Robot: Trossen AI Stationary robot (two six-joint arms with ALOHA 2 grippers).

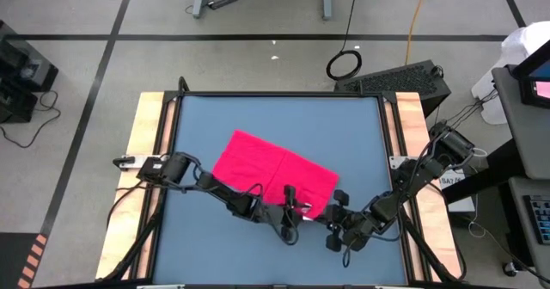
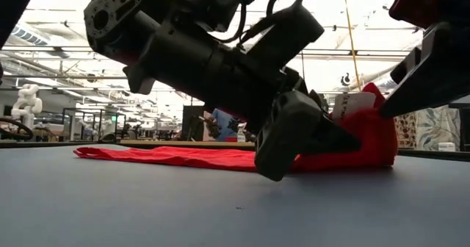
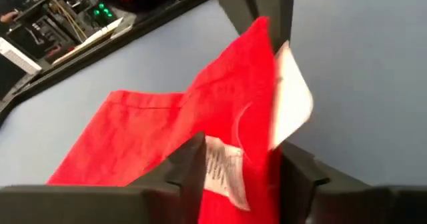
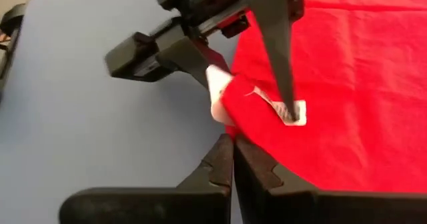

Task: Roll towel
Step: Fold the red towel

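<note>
The towel (image 1: pixel 275 173) lies mostly flat at the centre of the blue surface (image 1: pixel 344 126) in the high view. At its lower edge the left gripper (image 1: pixel 296 205) is closing on the raised corner by the white tag (image 3: pixel 223 171). The right gripper (image 1: pixel 337 223), fingers pressed together and empty, sits just right of it.

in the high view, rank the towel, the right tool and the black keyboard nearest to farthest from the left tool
1. towel: its near edge lies at the left tool, between its open fingers.
2. right tool: just to the right, beside the towel's corner.
3. black keyboard: off the table's right side.
</note>
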